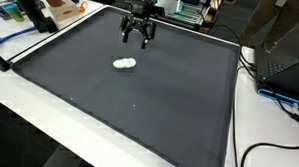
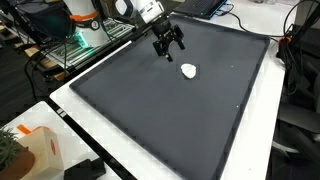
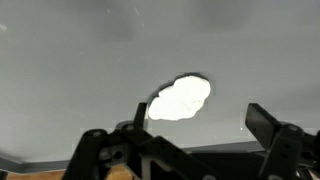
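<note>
One white lump (image 1: 124,64), near wide-spread pincer (image 1: 137,40), apart

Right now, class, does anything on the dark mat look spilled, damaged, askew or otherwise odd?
Nothing stands out. The mat lies flat on the table. The only thing on it is a small white lump, which looks whole. The open end effector hangs near it without touching.

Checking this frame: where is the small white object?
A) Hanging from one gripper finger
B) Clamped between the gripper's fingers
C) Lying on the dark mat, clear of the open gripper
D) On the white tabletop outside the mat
C: in both exterior views the white object lies on the dark mat, and the gripper hovers apart from it with its jaws spread and nothing between them.
</note>
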### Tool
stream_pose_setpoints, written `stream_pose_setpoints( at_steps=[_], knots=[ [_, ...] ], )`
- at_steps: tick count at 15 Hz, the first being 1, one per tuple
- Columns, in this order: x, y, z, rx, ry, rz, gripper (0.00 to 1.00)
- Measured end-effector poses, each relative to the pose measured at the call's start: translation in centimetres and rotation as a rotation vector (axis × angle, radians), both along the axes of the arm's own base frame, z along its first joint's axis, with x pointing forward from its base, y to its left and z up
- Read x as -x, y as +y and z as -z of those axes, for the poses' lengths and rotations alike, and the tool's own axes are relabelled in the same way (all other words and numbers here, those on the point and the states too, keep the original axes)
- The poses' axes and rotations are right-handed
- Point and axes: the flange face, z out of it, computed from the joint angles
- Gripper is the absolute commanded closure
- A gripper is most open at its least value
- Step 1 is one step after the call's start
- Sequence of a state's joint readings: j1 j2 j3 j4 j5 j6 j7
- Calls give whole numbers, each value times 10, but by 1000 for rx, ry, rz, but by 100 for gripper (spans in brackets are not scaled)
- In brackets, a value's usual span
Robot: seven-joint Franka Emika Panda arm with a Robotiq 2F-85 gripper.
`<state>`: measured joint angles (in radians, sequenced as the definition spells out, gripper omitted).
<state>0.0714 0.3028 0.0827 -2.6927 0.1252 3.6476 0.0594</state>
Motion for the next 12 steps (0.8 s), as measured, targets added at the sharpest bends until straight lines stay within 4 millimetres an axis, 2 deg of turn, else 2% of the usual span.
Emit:
stream_pose_setpoints(
  at_steps=[6, 12],
  knots=[
    [-6, 18, 5, -9, -9, -34, 0],
    [-11, 20, 2, -16, -14, -30, 0]
  ],
)
